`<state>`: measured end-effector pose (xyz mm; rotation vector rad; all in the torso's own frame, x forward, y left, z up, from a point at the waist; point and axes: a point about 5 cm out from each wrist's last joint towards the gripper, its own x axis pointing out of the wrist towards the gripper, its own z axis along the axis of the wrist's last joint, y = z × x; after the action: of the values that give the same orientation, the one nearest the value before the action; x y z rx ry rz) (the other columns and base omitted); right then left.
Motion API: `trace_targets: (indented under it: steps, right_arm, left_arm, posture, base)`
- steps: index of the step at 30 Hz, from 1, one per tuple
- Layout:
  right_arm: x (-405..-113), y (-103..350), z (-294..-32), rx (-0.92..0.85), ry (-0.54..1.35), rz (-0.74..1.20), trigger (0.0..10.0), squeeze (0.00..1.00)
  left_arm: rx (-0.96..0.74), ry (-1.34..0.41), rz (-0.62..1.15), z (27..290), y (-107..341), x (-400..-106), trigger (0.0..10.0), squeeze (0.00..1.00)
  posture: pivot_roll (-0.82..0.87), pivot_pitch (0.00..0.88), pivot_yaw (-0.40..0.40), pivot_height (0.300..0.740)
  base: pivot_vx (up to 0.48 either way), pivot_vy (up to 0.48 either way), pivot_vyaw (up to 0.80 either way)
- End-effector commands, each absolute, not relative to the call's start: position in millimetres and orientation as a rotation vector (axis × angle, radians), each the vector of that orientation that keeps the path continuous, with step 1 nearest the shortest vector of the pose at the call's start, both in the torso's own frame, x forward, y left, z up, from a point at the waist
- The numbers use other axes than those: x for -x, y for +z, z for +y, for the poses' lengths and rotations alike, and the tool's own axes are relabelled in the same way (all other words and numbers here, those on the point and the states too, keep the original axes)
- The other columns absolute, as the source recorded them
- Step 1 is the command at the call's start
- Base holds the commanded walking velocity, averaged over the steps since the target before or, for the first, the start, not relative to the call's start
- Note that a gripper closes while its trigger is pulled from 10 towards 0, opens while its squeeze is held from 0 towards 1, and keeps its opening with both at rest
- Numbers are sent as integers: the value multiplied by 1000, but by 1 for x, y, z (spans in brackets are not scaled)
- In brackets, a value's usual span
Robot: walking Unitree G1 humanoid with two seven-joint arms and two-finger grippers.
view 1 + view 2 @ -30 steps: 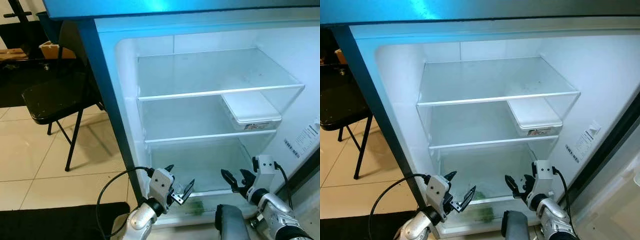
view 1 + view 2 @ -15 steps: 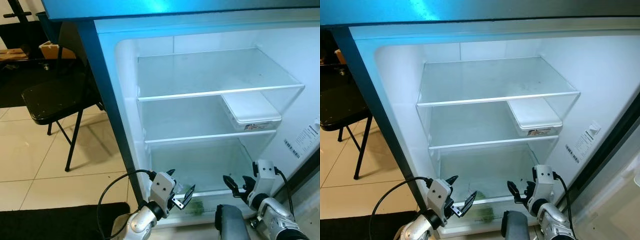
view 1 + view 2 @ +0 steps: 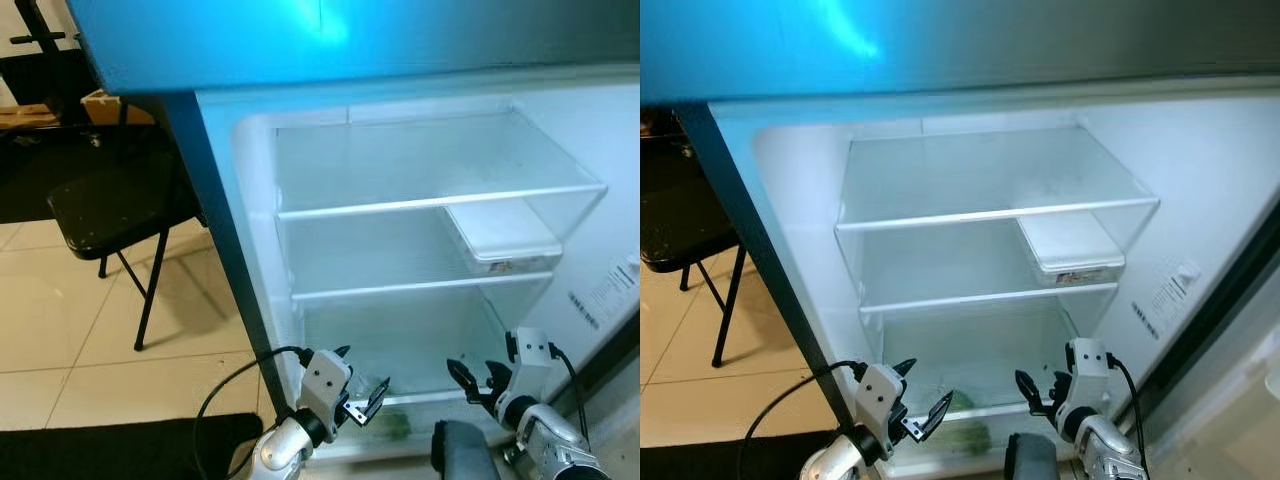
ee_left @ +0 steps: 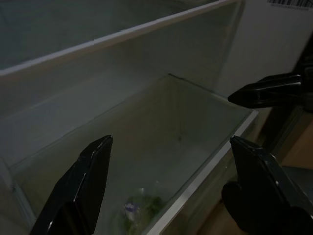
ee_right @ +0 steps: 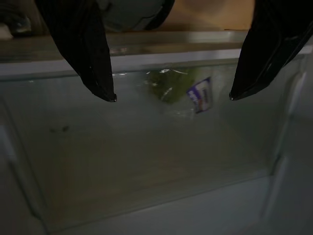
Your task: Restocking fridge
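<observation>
Fridge (image 3: pixel 420 300) drawer's greens bag (image 5: pixel 183 93) blurry, dim

I have both arms raised low in front of me, forearms angled inward. My left gripper (image 3: pixel 352 397) has its jaws spread wide and holds nothing. My right gripper (image 3: pixel 475 377) likewise has its jaws parted and empty, level with the left.

A black folding chair (image 3: pixel 110 215) stands on the pale tiled floor (image 3: pixel 60 330) left of the appliance, with a cardboard box (image 3: pixel 100 102) on a dark surface behind it and a black mat (image 3: pixel 100 445) on the floor nearer the camera.
</observation>
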<state>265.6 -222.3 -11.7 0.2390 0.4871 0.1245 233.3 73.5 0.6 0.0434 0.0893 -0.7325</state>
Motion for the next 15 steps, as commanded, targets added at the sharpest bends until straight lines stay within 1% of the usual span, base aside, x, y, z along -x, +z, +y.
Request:
trace_targets:
  steps: [1,9,12,15]
  right_arm:
    - [-256,-20,-224,-246,91,522,10000,0]
    - [-246,-28,-227,-260,67,553,10000,0]
    - [-242,-31,-229,-259,51,571,10000,0]
    - [-236,-35,-231,-269,34,587,10000,0]
  left_arm:
    - [-57,-718,84,79,2,-237,10000,0]
    - [-61,-703,120,85,-4,-235,10000,0]
    - [-57,-736,164,83,-9,-232,10000,0]
    - [-91,-839,222,77,-17,-223,10000,0]
  posture:
    - [6,0,0,582]
    - [6,0,2,582]
    - [6,0,1,582]
    - [5,0,1,582]
  base:
    - [0,0,0]
    - [0,0,0]
    - [0,0,0]
    - [0,0,0]
